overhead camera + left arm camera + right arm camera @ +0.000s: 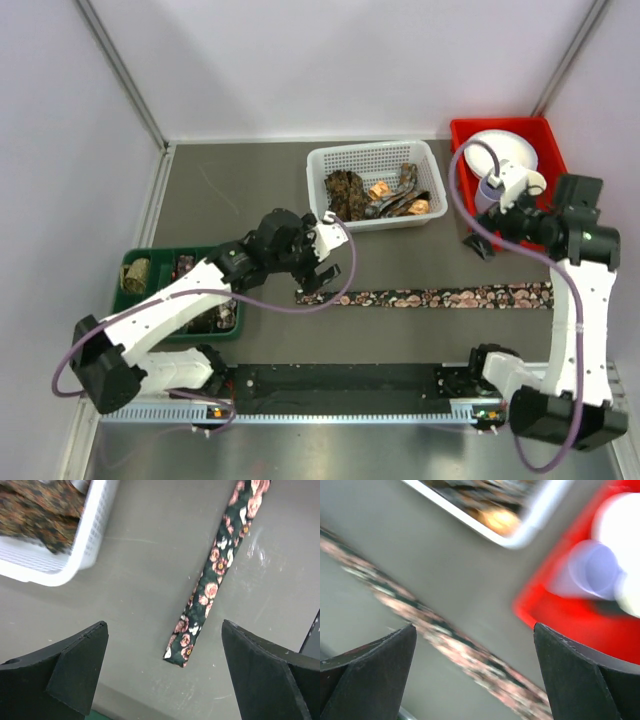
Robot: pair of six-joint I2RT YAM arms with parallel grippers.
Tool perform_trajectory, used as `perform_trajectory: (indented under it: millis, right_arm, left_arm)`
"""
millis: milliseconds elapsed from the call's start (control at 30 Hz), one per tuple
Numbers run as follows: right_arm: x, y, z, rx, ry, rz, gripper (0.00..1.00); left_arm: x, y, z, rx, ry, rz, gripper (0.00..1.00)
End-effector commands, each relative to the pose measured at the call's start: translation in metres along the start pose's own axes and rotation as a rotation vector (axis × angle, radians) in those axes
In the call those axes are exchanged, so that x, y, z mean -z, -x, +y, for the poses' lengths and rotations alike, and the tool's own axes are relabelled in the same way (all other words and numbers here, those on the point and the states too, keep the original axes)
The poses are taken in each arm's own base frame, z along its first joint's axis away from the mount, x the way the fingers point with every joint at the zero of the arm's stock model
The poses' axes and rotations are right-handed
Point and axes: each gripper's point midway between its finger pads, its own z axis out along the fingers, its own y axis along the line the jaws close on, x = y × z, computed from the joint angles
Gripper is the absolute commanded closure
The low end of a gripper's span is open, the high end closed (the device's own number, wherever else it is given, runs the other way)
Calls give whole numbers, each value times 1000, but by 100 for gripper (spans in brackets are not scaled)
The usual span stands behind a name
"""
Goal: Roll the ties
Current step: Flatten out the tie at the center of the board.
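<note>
One dark tie (pixel 425 297) with pink flowers lies flat and straight across the middle of the table. Its left end (pixel 181 656) shows in the left wrist view, on the table just beyond the fingers. My left gripper (pixel 322 272) hovers over that end, open and holding nothing (pixel 164 625). Above the tie's right part, near the red bin, my right gripper (pixel 482 240) hangs open and empty (pixel 474 627). In the right wrist view the tie (pixel 445 640) runs as a blurred diagonal band. More ties (pixel 350 190) lie bunched in the white basket. A rolled tie (pixel 137 272) sits in the green tray.
The white mesh basket (pixel 370 150) stands at the back centre. Right of it is a red bin (pixel 462 135) holding a white object (pixel 505 150). A green tray (pixel 125 298) sits at the left, partly under my left arm. A black rail (pixel 340 385) runs along the near edge.
</note>
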Motion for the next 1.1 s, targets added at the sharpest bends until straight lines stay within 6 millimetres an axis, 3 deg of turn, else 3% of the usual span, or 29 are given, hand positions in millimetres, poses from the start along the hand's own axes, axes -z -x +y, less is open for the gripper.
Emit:
perform_trajectory:
  millis: [0,33,67,100,133,167,200,233,267,300,400,500,600,700,833,933,1067]
  right_arm:
    - [-31,28,75,-428,365,-11,1]
    - [-40,34,76,-427,367,-42,1]
    - [-51,27,97,-510,423,4,1]
    - [-57,25,110,-526,459,17,1]
    - [-67,30,117,-549,476,5,1]
    - [-77,15,130,-581,500,48,2]
    - [-84,13,142,-590,531,61,2]
    - [-92,6,149,-628,556,62,3]
    - [-98,3,152,-639,560,63,9]
    - [-102,-1,159,-640,574,72,18]
    - [-119,-18,170,-627,575,120,39]
    - [-132,-40,176,-631,580,180,56]
    - [-142,-58,166,-591,508,227,61]
    - [-149,-55,162,-543,520,242,63]
    - [-156,-36,175,-620,594,232,75]
    - [-166,-23,189,-656,634,214,84]
    - [-178,-14,222,-639,706,220,95]
  left_arm:
    - [0,-24,-8,20,-144,55,1]
    - [3,-34,-2,30,-159,49,1]
    - [3,-44,-6,7,-196,53,1]
    - [3,-67,-12,-71,-245,93,1]
    - [2,-76,-15,-96,-255,105,1]
    - [0,-85,-16,-139,-266,111,3]
    - [-3,-103,-23,-148,-293,139,6]
    - [-4,-107,-26,-174,-311,135,8]
    - [-6,-112,-27,-197,-317,134,11]
    - [-8,-119,-30,-197,-322,139,20]
    - [-15,-120,-31,-195,-329,126,34]
    - [-22,-120,-26,-187,-318,141,36]
    - [-28,-121,-20,-186,-310,165,36]
    - [-32,-129,-21,-233,-338,182,29]
    - [-39,-145,-17,-274,-341,230,30]
    - [-44,-143,-14,-275,-333,218,33]
    - [-50,-142,-11,-251,-319,216,38]
